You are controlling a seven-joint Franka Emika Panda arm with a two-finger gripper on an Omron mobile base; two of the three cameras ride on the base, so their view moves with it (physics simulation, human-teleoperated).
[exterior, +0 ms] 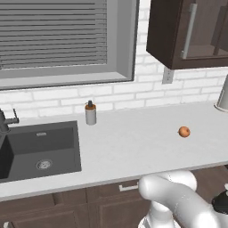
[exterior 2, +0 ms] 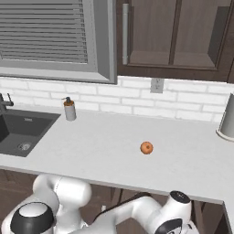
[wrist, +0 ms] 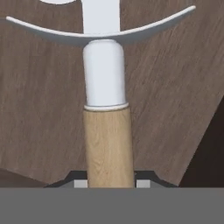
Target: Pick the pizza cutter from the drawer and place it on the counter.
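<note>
The pizza cutter (wrist: 106, 109) fills the hand view up close: a tan wooden handle, a silver neck and a curved metal guard above it. It lies on the dark brown wooden floor of the drawer (wrist: 39, 109). My gripper (wrist: 110, 183) sits at the end of the handle, with a dark fingertip (wrist: 78, 183) pressed against each side of the wood. In both base views the arm bends down below the front edge of the light grey counter (exterior: 133, 147) (exterior 2: 100, 151), and the hand is mostly out of view.
A small orange fruit (exterior: 184, 131) (exterior 2: 146, 147) lies on the counter. A soap bottle (exterior: 91, 113) (exterior 2: 69, 109) stands beside the dark sink (exterior: 26, 153) (exterior 2: 32, 119). A grey vessel (exterior 2: 227, 119) stands at the far right. Dark cabinets hang above.
</note>
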